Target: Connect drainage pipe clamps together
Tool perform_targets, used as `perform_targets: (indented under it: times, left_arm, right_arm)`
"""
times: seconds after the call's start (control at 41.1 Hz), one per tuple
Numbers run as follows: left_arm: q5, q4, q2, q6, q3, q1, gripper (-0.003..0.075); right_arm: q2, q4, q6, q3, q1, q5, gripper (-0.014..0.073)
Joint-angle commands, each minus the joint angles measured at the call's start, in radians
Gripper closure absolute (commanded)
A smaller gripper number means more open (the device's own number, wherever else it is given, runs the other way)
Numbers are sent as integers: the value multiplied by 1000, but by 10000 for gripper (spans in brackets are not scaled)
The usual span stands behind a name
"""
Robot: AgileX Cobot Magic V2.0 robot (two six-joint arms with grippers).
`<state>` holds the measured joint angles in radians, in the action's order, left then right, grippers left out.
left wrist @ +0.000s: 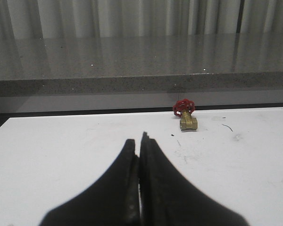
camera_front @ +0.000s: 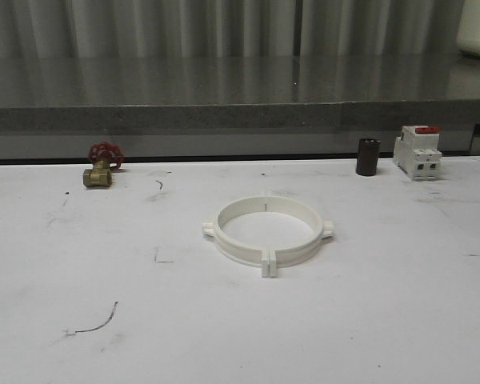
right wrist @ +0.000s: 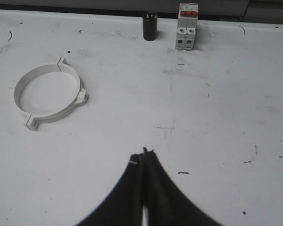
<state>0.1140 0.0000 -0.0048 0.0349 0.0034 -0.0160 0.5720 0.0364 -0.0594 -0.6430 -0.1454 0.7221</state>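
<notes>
The two white drainage pipe clamps (camera_front: 267,230) lie joined as one ring in the middle of the white table, with end tabs meeting at the front and back and a small lug on each side. The right wrist view has the same ring (right wrist: 48,95) flat on the table, well away from my right gripper (right wrist: 144,153), which is shut with nothing between its black fingers. My left gripper (left wrist: 139,141) is shut too and empty, held over bare table, pointing toward the valve.
A brass valve with a red handwheel (camera_front: 101,166) stands at the back left. A dark cylinder (camera_front: 367,157) and a white breaker with a red top (camera_front: 417,151) stand at the back right. A grey ledge runs behind the table (camera_front: 240,320).
</notes>
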Motion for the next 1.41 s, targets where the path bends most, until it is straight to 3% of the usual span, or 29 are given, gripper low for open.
perform_targets:
  times: [0.0, 0.195, 0.948, 1.167, 1.386]
  left_arm:
    - [-87, -10, -13, 3, 24, 15, 741]
    - [-87, -10, -13, 3, 24, 55, 741]
    - [-87, -10, -13, 3, 24, 55, 741]
    - [-87, -10, -13, 3, 24, 55, 741]
    - [-87, -10, -13, 3, 24, 55, 741]
  right_arm:
    - [1, -1, 8, -26, 9, -67, 711]
    - [1, -1, 8, -26, 9, -67, 711]
    - [-45, -36, 8, -11, 14, -76, 711]
    - [-277, -133, 8, 186, 70, -314, 710]
    - [-518, -65, 8, 438, 105, -514, 710]
